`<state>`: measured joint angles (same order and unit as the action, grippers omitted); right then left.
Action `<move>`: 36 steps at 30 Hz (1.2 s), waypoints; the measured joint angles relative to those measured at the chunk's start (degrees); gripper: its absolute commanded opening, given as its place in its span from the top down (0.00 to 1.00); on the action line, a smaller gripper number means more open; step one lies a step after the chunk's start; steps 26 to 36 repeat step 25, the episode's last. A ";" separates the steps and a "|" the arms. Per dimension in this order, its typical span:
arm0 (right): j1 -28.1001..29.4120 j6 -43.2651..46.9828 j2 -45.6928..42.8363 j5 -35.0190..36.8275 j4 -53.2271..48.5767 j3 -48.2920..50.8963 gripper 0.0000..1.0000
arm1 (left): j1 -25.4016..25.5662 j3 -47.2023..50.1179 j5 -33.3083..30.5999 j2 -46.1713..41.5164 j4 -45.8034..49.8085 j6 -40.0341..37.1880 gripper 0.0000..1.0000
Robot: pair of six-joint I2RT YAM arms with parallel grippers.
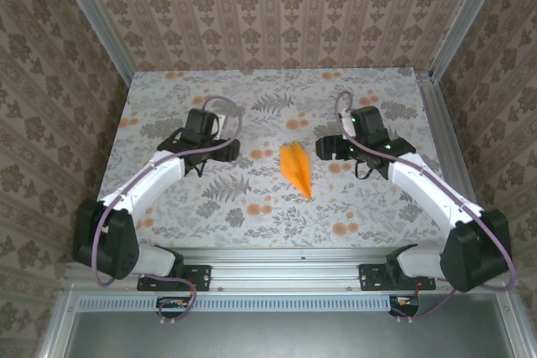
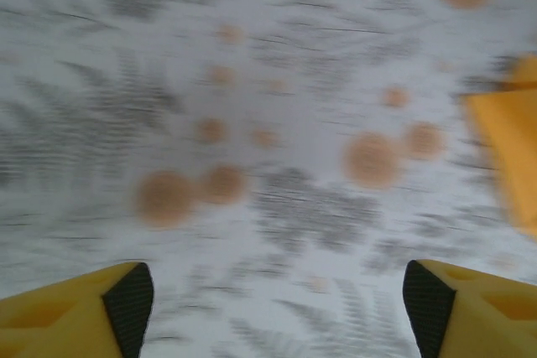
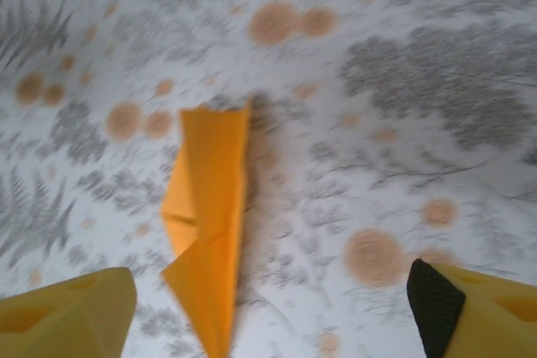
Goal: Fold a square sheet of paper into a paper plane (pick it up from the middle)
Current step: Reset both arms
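At mid-frame in the top view, table (image 1: 252, 90) carried the folded paper plane (image 1: 296, 170), lying flat. Its long axis ran upper left to lower right, nose toward the bottom edge. Left gripper (image 1: 228, 152) sat well off to its left. Right gripper (image 1: 323, 148) sat just upper right of it, so nearer. Both had jaws spread wide, nothing held. Likely done, arms backing clear.

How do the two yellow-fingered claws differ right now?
The right gripper sits nearer the paper plane, which lies just ahead of it. The left gripper stands farther off, with the plane at the right edge of its view. Both are open, holding nothing.
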<state>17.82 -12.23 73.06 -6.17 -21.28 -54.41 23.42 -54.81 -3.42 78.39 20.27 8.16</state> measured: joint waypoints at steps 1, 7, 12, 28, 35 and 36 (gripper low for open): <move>-1.44 0.74 -1.11 1.20 1.68 1.77 0.08 | -1.44 1.36 -2.75 -0.37 -1.31 -0.72 0.10; -9.18 5.14 -4.09 8.98 12.70 11.52 0.00 | -11.37 11.69 -10.99 -1.84 -10.47 -3.54 0.00; -15.58 6.93 -3.72 11.85 23.76 18.58 0.00 | -16.61 16.83 -11.47 -2.12 -19.93 -5.73 0.00; -19.71 7.34 7.65 10.49 46.10 22.62 0.00 | -18.60 19.58 -8.37 3.41 -36.28 -9.77 0.00; -19.71 7.34 7.65 10.49 46.10 22.62 0.00 | -18.60 19.58 -8.37 3.41 -36.28 -9.77 0.00; -19.71 7.34 7.65 10.49 46.10 22.62 0.00 | -18.60 19.58 -8.37 3.41 -36.28 -9.77 0.00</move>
